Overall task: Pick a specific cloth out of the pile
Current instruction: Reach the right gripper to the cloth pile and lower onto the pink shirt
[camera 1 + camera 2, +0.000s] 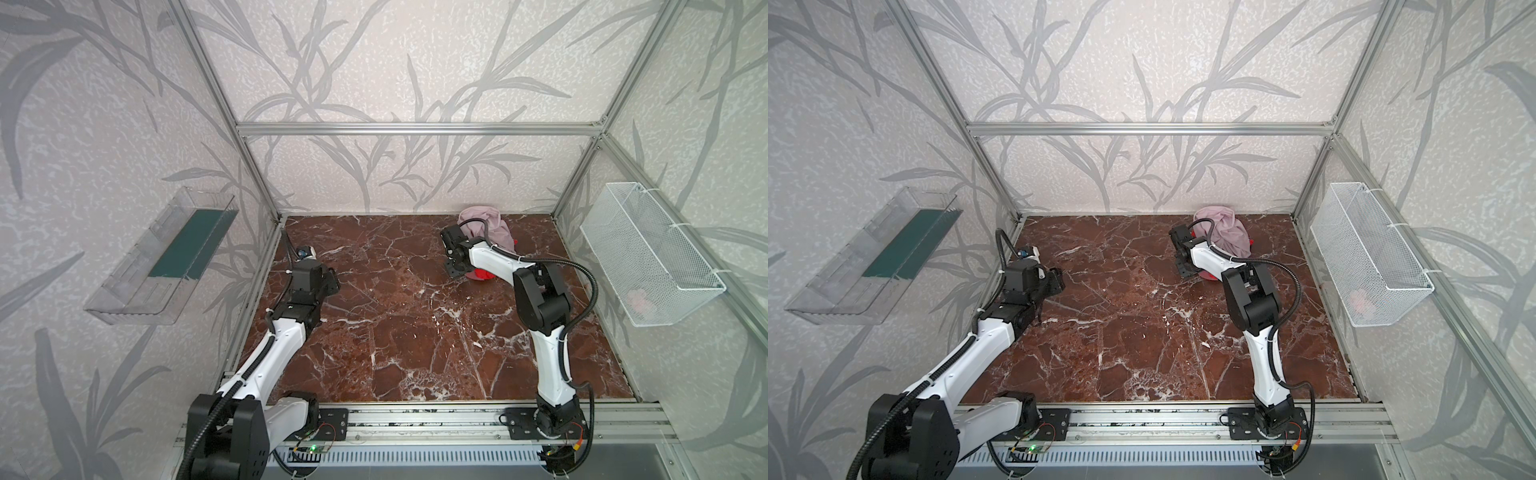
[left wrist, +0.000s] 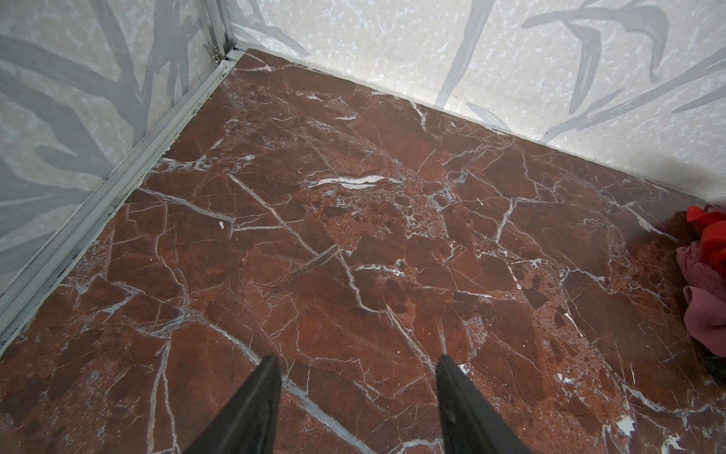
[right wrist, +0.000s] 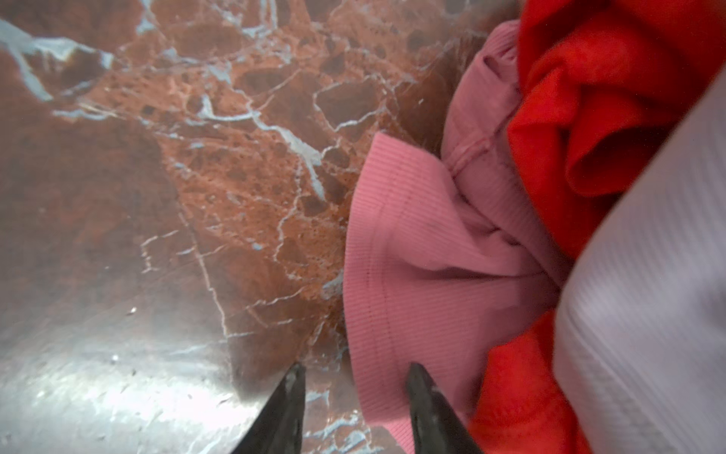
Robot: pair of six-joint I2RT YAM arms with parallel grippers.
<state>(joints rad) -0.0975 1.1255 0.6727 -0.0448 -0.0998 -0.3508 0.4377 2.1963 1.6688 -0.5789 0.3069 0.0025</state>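
- Holding the right gripper [image 3: 356,373] low at the edge of the small heap of soft cloths [image 1: 500,235], near the back wall on the red-brown marble tabletop [image 1: 395,332].
- Showing its 2 black fingertips partly apart and not yet clamped, with the ribbed hem of the dusty rose, mauve-pink cloth [image 3: 412,255] lying between them.
- Not being able to tell whether 1 tip is already touching the fabric.
- Finding this cloth at the side of the heap, partly on the marble, tucked under the bright red cloth [image 3: 613,98] and the pale lilac-pink cloth [image 3: 648,314].
- Holding the left gripper [image 2: 359,365] wide apart and empty over bare marble, well apart from the heap.
- Judging the task as only started: hem reached, nothing gripped, nothing lifted.
- Leaving for later: closing on the hem and pulling the rose cloth free, probably without dragging the red one.
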